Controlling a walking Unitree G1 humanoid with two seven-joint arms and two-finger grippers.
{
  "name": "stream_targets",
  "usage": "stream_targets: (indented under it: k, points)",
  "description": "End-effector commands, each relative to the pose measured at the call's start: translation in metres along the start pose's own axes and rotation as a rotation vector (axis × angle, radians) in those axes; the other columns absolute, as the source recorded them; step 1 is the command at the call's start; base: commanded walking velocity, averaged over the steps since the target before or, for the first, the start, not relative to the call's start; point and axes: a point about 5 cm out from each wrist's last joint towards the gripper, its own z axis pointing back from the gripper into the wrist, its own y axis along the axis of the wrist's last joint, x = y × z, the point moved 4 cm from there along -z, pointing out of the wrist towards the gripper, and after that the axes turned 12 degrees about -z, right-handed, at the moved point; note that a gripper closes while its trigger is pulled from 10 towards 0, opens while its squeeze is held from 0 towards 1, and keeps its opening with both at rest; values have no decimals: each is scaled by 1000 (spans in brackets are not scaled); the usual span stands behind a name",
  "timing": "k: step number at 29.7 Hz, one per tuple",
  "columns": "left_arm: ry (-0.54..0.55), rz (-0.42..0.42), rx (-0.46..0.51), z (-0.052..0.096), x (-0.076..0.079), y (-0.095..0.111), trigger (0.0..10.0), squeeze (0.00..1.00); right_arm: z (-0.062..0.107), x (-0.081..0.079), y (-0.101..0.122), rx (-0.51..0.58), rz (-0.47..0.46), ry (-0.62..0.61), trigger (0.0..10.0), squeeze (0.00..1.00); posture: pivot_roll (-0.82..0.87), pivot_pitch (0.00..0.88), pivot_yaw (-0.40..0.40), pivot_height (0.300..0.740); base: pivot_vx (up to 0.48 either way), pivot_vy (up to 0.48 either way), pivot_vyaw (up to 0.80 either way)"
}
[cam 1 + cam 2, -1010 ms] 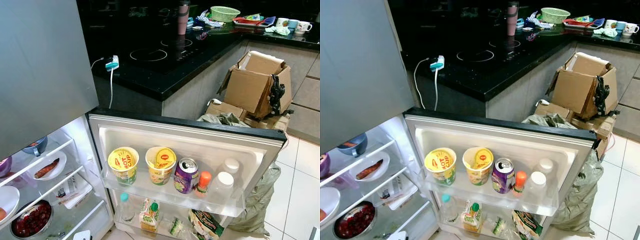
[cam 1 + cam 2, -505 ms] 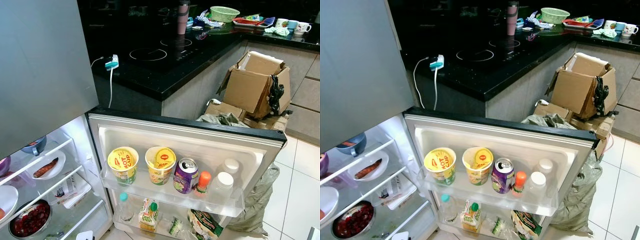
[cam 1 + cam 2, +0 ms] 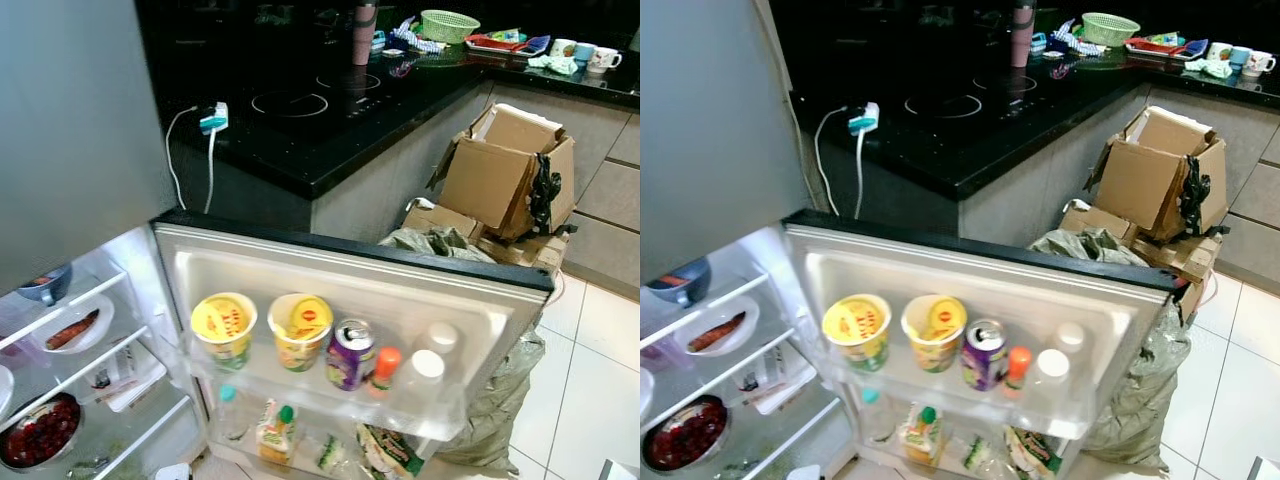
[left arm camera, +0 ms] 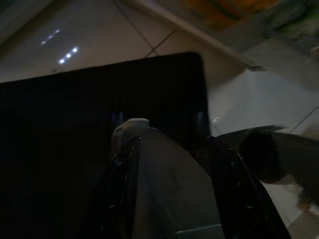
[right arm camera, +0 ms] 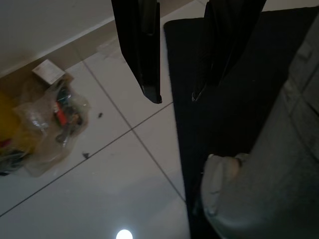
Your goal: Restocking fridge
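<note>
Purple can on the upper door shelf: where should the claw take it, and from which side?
Grip the purple can around its upper body, just above the shelf rail, coming from the open front of the door. It stands upright, with a noodle cup close on one side and an orange-capped bottle on the other, so a front approach with fingers closing across its width probably fits best.

The open fridge door point(image 3: 300, 285) swings out across the front. Its upper door shelf point(image 3: 330, 395) is crowded side by side: two noodle cups point(image 3: 222, 328), a purple can point(image 3: 349, 354), an orange-capped bottle point(image 3: 383, 369) and two white-capped bottles point(image 3: 420, 372), leaving free room only at the far right end. The lower door shelf point(image 3: 320, 455) is packed with cartons and packets. Right of the door, a stuffed sack point(image 3: 495, 400) and cardboard boxes point(image 3: 505, 175) block the floor point(image 3: 600, 370).
</note>
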Motion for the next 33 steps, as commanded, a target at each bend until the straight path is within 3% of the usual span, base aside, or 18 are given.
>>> stream_targets:
  k: [1,16,33]
  points:
    - [7,2,-25,2,-2,-7,10000,0,-1,-5,2,6,3,12,10000,0,-46,0,-6,740,0,-439,0]
    - [5,10,-29,2,-1,-9,10000,0,0,-4,-2,-2,3,12,10000,0,-43,0,-6,740,0,-426,0]
    - [50,33,-52,3,-7,-12,10000,0,0,-3,0,2,6,13,10000,0,-43,0,-5,740,0,0,0]
